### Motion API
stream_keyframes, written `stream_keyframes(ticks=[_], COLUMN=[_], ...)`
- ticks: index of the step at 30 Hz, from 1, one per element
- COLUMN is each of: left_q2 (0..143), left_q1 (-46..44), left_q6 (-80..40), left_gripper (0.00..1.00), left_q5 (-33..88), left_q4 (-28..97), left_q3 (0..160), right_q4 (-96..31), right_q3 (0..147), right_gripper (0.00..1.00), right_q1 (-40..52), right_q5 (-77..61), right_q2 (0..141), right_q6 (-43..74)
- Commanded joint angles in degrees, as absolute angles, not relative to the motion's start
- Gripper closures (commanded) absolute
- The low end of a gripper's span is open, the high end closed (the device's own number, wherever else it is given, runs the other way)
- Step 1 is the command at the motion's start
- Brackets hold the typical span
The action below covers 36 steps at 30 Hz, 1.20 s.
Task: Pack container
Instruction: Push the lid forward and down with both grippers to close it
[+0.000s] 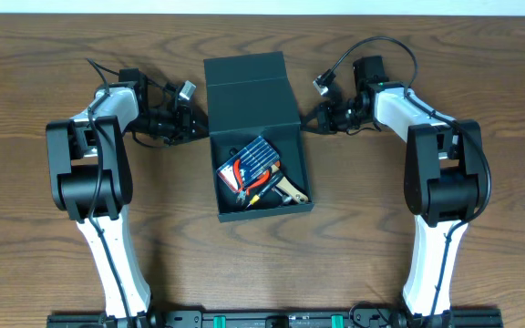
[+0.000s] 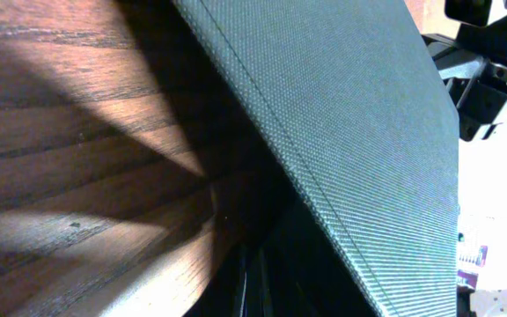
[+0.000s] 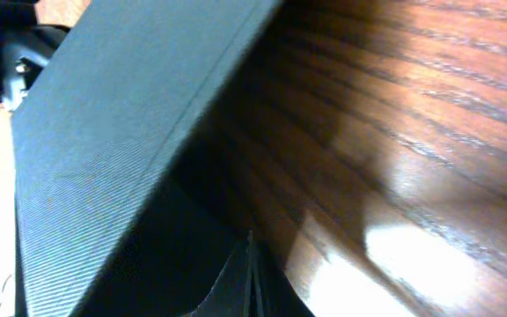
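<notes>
Left gripper (image 1: 191, 122) fingers: spread, pressed together or pinching? Cannot tell. Same for the right gripper (image 1: 315, 117). Too small and dark from above, and not clear in either wrist view.

Sitting just beside the lid (image 1: 249, 96), one at its left edge, one at its right edge. Cannot tell if touching it.

Up close from both wrists, only the lid itself, tilted, slanting up over the brown table (image 2: 77, 176) with a dark gap below. Neither flat open nor shut.

In the middle of the table, the container (image 1: 267, 212), with the box part open on top. Inside: a small blue case (image 1: 255, 157), red-handled pliers (image 1: 233, 171) and something with a pale wooden handle (image 1: 292, 189).

Seems past the filling step and into the closing step. Next, most likely: tip the lid forward over the box, pushing both sides together so as not to twist it. Then press it down flat, watching for any tool poking up underneath.
</notes>
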<state>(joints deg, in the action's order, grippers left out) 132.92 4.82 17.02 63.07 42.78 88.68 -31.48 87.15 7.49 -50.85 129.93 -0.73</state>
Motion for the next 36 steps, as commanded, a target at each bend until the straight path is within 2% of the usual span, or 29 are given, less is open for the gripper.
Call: stream_keyframes(ticks=[1,16,36], left_q2=[133.53,133.53,131.92], left_q1=[5.02,5.02,5.06], left_q6=[18.37,18.15,18.22], left_gripper=[0.94,0.94,0.94], left_q5=[63.99,64.14,68.99], left_q4=[42.65,42.52,47.55], left_q3=[88.84,88.84,95.94], right_q4=[-30.72,-16.05,-13.89], right_q3=[87.33,87.33,89.45], right_gripper=[0.99,0.99,0.99], right_q1=[7.97,8.36,8.25], right_q5=[-49.74,-59.07,-66.3], right_q2=[130.43,130.43,130.43], right_q6=[0.23,8.01,8.8])
